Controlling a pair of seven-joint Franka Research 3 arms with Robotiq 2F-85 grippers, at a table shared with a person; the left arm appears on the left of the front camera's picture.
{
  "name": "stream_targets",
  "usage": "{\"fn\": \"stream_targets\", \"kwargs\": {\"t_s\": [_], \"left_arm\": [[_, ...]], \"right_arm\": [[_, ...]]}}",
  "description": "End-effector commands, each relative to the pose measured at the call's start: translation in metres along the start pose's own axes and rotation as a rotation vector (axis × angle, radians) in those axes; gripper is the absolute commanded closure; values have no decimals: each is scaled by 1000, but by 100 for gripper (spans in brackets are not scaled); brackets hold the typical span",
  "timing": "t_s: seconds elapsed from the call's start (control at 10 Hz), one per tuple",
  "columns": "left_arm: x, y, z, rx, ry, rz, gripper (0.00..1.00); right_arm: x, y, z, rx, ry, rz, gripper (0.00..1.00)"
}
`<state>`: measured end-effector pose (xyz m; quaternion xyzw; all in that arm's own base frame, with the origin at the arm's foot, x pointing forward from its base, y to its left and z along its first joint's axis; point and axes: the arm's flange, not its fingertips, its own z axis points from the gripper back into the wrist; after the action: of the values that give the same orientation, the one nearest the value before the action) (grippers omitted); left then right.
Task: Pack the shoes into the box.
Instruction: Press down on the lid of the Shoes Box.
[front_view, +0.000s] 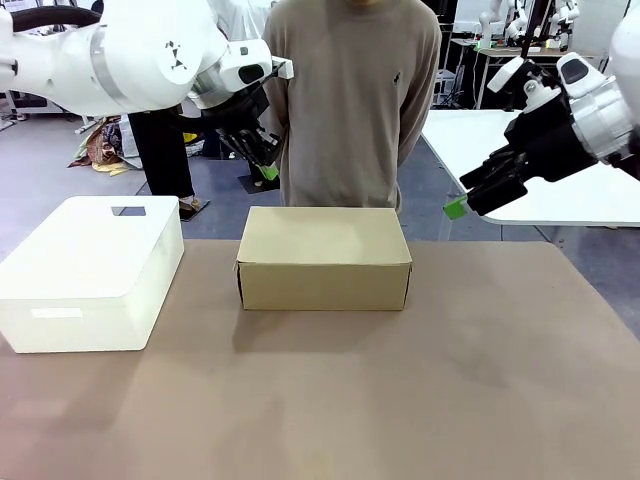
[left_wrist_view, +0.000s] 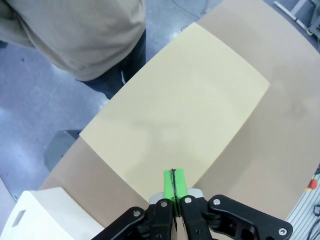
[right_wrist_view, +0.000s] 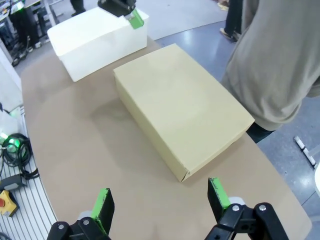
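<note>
Counter (front_view: 480, 400): brown, bare along my near edge.

Box (front_view: 324, 258): tan cardboard, lid down flat, mid-counter towards the far side. I see it from above in both wrist views (left_wrist_view: 185, 105) (right_wrist_view: 180, 107). Contents not visible to me.

Bin (front_view: 88, 272): white plastic, slot handle in its top, on the counter to the left of the box, apart from it. A corner shows at the lower left of the left wrist view (left_wrist_view: 45, 215).

Left gripper (front_view: 266, 172): raised above the far left corner of the box, touching nothing. Fingers (left_wrist_view: 174, 184) clenched, green pads pressed together, nothing between them.

Right gripper (front_view: 456, 207): raised beyond the right end of the box, clear of it. Fingers (right_wrist_view: 218, 194) released, spread wide, nothing in them; the counter shows between them.

Person (front_view: 350, 100): standing at the far side, directly behind the box, in a beige sweatshirt.
</note>
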<state>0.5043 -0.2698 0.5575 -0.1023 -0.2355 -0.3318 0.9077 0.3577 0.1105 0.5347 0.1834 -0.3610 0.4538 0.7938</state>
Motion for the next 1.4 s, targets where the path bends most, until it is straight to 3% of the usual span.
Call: {"fn": "stream_targets", "kwargs": {"t_s": [0.0, 0.3, 0.7, 1.3], "left_arm": [[20, 0, -10, 9, 38, 80, 100], [45, -5, -25, -3, 72, 151, 100], [79, 4, -65, 30, 84, 199, 100], [86, 9, -136, 56, 80, 264, 100]], "right_arm": [[12, 9, 3, -77, -3, -49, 0], [22, 14, 8, -113, -55, -84, 0], [13, 4, 9, -76, -35, -52, 0], [13, 4, 9, -76, -35, -52, 0]]}}
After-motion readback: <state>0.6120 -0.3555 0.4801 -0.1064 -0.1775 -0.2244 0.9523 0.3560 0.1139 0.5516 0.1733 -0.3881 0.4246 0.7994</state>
